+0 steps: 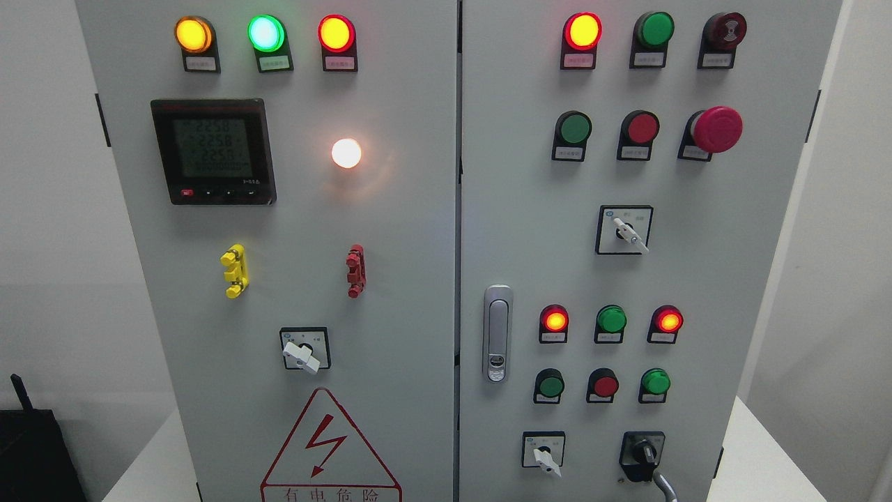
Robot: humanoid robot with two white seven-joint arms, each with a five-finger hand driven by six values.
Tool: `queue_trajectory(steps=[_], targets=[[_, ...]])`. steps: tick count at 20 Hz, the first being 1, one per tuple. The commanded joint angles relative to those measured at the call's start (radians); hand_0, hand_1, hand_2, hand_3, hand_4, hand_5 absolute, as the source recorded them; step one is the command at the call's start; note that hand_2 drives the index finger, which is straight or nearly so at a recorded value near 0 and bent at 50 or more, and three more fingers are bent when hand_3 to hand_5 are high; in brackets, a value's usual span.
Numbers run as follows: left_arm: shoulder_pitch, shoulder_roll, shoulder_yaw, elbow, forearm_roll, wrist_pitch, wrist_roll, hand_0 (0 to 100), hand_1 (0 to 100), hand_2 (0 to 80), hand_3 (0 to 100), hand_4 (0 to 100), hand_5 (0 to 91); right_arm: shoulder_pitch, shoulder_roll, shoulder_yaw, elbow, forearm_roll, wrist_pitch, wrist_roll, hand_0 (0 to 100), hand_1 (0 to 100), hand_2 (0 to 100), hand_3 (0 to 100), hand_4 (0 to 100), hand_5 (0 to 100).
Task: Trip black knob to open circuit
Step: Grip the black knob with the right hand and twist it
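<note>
Grey two-door cabinet point(397, 293) filling the view, standing on a white worktop point(752, 453); no robot hand anywhere in view, so nothing to tell of grip or fingers. Black knob point(644, 452) at the bottom right of the right door, on a black square plate, with a grey cable point(665, 486) curving down from just below it; exact pointer angle hard to read, perhaps close to upright. White selector switch point(546, 457) just left of it on the same row; another white selector point(631, 233) higher on the right door, handle pointing down-right; a third point(301, 355) low on the left door. Silver door latch point(497, 333) at the left edge of the right door, upright. Red mushroom button point(716, 130) near the upper right, beside a flat red button point(642, 128) and a green one point(575, 128). Across the top of the left door, lit amber point(193, 34), green point(266, 32) and red point(336, 33) lamps; below them a dark meter point(212, 151) with dim digits and a glowing white lamp point(346, 153). Yellow clip point(235, 270) and red clip point(356, 270) mid-left door; red lightning warning triangle point(327, 446) at the bottom. Dark object point(35, 453) at the lower left, outside the cabinet.
</note>
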Motion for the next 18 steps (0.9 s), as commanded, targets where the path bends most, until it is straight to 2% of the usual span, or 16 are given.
queue_trajectory(steps=[1,18], targets=[[0.000,-0.001,0.001,0.001,0.002,0.001,0.000,12,39,0.0,0,0,0.0,-0.014,0.005,0.012,-0.023,0.000,-0.004,-0.003,100,100,4,100,100,90],[0.000,-0.001,0.001,0.001,0.002,0.001,0.000,12,39,0.0,0,0,0.0,-0.014,0.005,0.049,-0.036,0.002,-0.003,-0.004,100,100,5,100,100,89]])
